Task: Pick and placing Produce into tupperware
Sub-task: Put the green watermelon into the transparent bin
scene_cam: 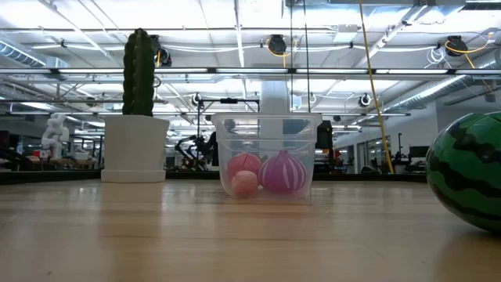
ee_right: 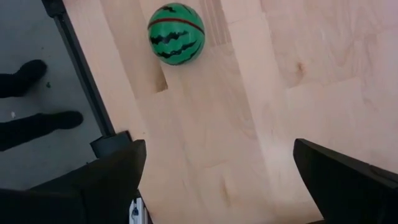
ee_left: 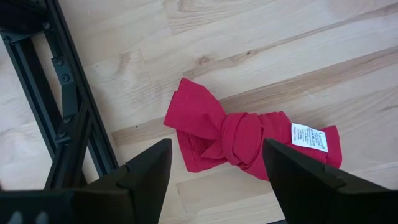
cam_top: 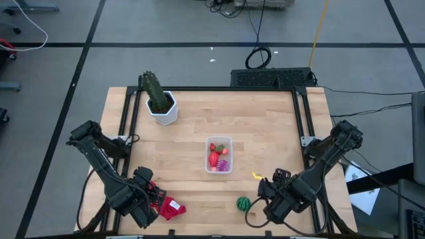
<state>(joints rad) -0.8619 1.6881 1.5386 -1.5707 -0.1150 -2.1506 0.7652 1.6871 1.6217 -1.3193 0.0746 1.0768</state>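
The right pincer (cam_top: 260,207) is hovering over the near right part of the light wooden desk (cam_top: 265,119) with its jaws spread to their widest and gripping nothing. The small green striped watermelon ball (ee_right: 176,33) is lying on the desk just ahead of its fingertips, apart from them. The small clear plastic rectangular tub (cam_top: 218,155) is sitting well beyond that pincer toward the desk's middle, holding several small red pieces (cam_top: 214,159) and a purple striped ball (scene_cam: 282,172). A tiny yellow piece (cam_top: 257,176) is on the right pincer itself. The left pincer (cam_top: 154,199) is hanging partly open and empty, with a knotted red cloth (ee_left: 242,140) lying on the desk just ahead of it.
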